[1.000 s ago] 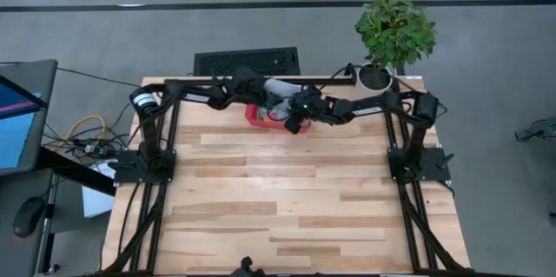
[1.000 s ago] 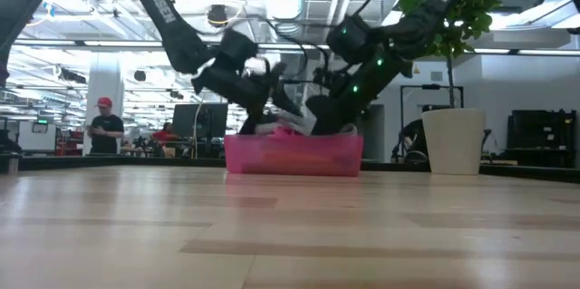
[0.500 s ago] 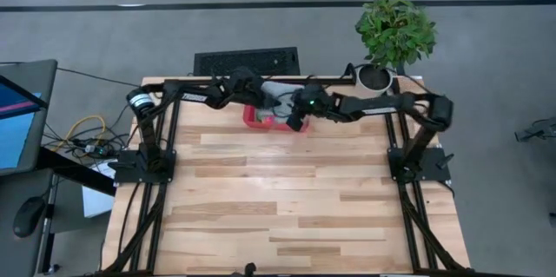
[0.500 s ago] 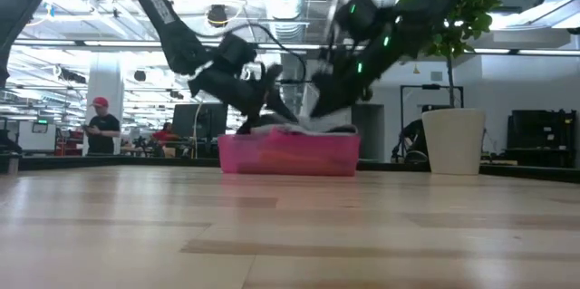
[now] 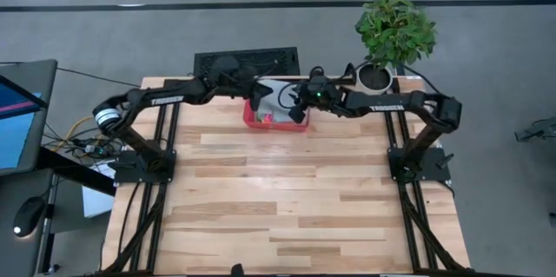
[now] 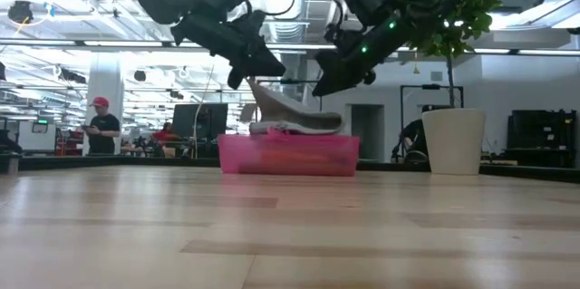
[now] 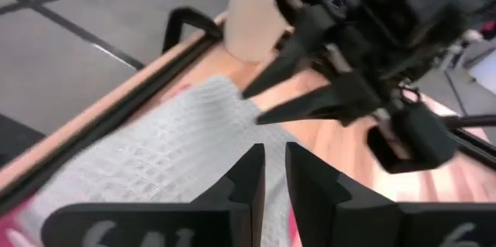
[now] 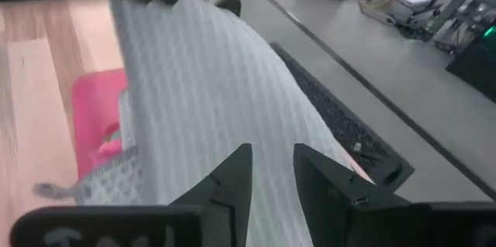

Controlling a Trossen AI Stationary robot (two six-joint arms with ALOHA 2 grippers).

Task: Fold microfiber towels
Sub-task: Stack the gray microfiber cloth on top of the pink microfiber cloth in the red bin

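Grey towel (image 6: 283, 113) lifted from tray (image 6: 288, 155), seemingly by left gripper (image 6: 258, 64).

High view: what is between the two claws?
The grey towel, over the red tray, lies between the left claw and right claw in the high view.

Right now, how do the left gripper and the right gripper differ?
The left gripper pinches the grey towel and holds one edge up above the tray; the right gripper holds nothing. The left gripper's jaws are nearly together, while the right gripper's stand apart. Both hang above the tray, near the table's far edge.
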